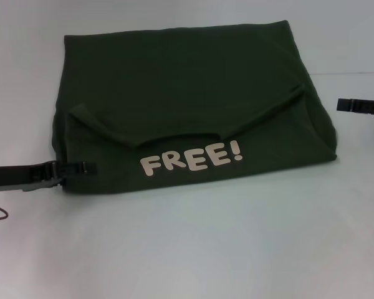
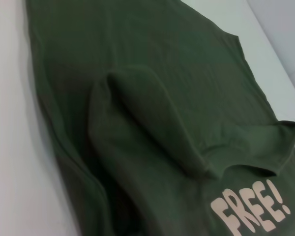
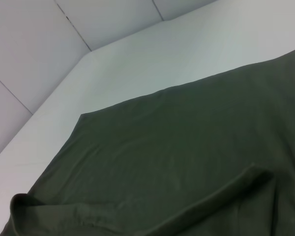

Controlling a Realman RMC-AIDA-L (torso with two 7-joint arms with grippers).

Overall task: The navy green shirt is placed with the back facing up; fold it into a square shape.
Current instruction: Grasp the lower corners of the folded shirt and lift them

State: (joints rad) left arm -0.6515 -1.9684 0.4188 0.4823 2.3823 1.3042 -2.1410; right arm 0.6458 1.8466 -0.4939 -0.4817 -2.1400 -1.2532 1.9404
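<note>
**Folded shirt between 2 claws**

The left claw sits low at the shirt's near left corner, its dark fingers pointing into the cloth edge; whether it pinches the fabric or is released cannot be told. The right claw hangs just off the shirt's right edge, apart from the cloth, its black tip slim; whether it is open or closed cannot be told either.

The shirt lies in the middle of the white tabletop as a broad, roughly rectangular slab of matte, dark olive cotton. Its sleeves are turned inward, the shoulders and neckline forming a soft, ridged V across the top layer. Below that fold, pale pink rounded lettering reads "FREE!". In the left wrist view a sleeve bulges as a thick, rumpled fold. The far edge lies straight and flat.
</note>
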